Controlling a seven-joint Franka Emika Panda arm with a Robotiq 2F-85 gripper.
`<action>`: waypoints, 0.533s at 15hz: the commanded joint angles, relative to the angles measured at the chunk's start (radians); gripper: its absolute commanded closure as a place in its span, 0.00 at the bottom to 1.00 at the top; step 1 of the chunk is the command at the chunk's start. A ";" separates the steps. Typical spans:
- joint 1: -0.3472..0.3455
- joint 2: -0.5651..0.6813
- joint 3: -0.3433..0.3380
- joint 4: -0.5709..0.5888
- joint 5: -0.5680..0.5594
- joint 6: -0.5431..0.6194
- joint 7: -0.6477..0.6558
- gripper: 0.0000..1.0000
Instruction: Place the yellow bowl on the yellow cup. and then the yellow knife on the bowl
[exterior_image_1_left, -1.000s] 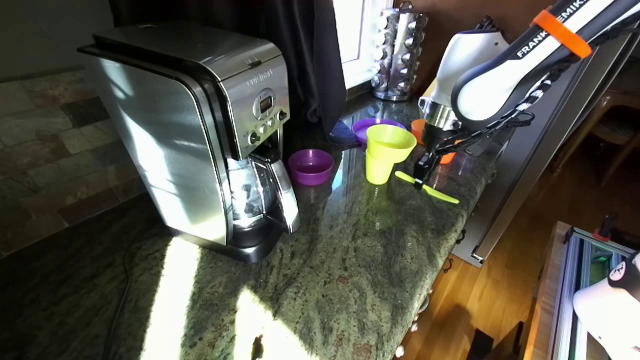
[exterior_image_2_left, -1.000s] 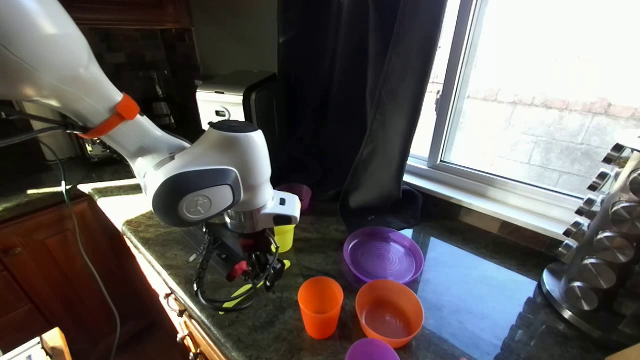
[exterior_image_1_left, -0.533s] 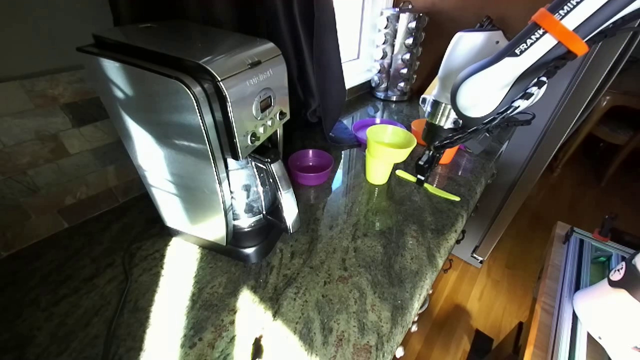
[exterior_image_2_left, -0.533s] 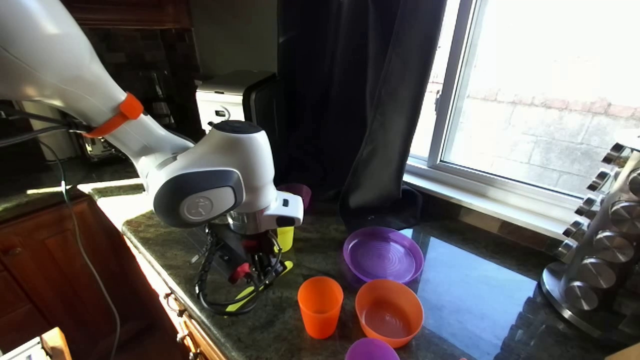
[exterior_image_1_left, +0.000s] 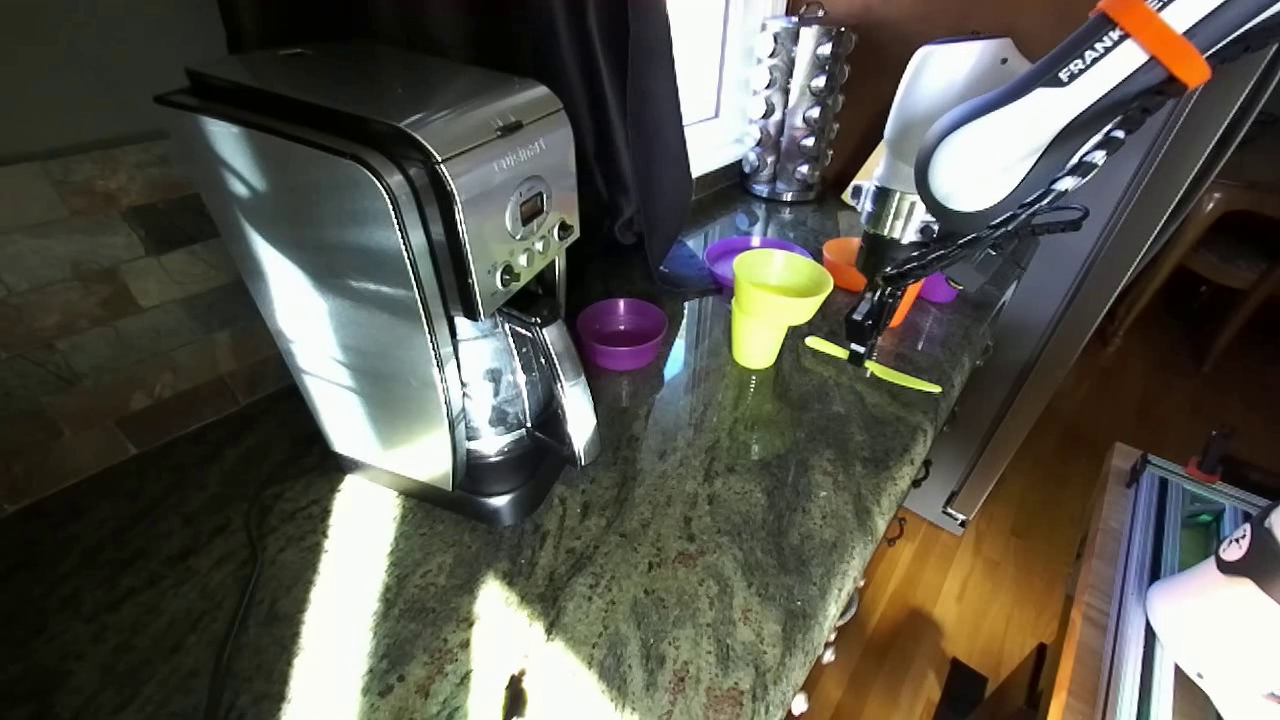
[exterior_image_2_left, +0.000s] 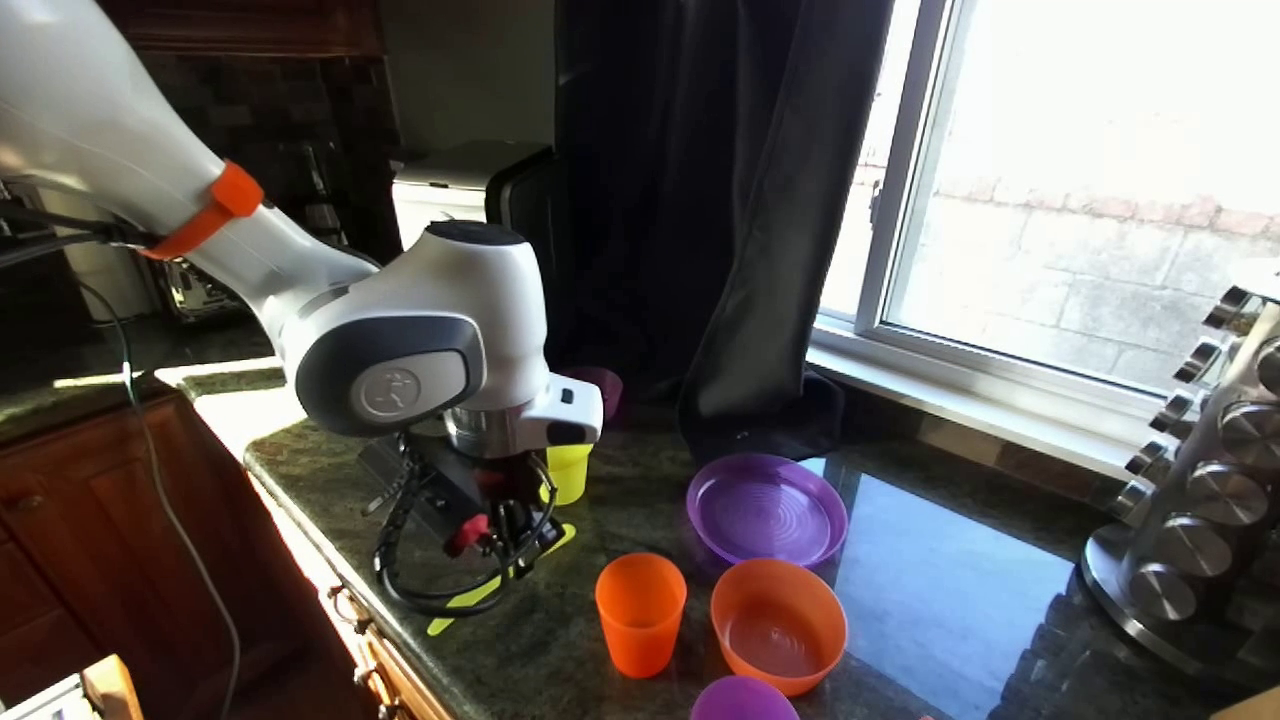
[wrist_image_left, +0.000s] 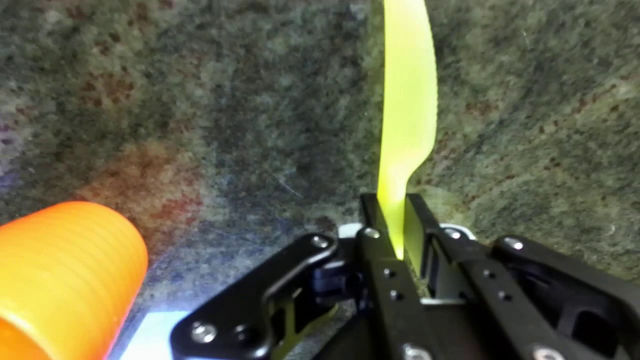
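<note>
Between the black fingers of my gripper (wrist_image_left: 392, 201) I see the narrow neck of the yellow knife (wrist_image_left: 409, 85), pinched from both sides. Its blade points away, toward the top of the wrist view. An exterior view has the gripper (exterior_image_1_left: 862, 358) low over the counter, right of the stacked dishes, with the knife (exterior_image_1_left: 905, 379) showing on either side of it. Whether the knife clears the counter is hard to tell. The yellow bowl (exterior_image_1_left: 782, 285) rests on top of the upright yellow cup (exterior_image_1_left: 757, 342), overhanging it to the right. The arm hides the bowl in an exterior view, leaving part of the cup (exterior_image_2_left: 568, 475).
An orange cup (exterior_image_2_left: 640, 615), an orange bowl (exterior_image_2_left: 780, 630), a purple dish (exterior_image_2_left: 767, 512) and another purple item (exterior_image_2_left: 745, 702) stand near the gripper. A purple bowl (exterior_image_1_left: 622, 335) sits by the coffee maker (exterior_image_1_left: 340, 230). The counter's front edge (exterior_image_1_left: 940, 440) runs close to the knife.
The jaws have closed on the knife's neck. Over the last half second, arm and knife have shifted together, the arm rising slightly; bowl and cup stay put.
</note>
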 joint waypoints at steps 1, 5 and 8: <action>-0.021 -0.134 -0.001 -0.033 -0.056 -0.134 0.036 0.96; -0.046 -0.244 0.004 -0.034 -0.092 -0.260 0.095 0.96; -0.075 -0.328 0.001 -0.035 -0.124 -0.320 0.129 0.96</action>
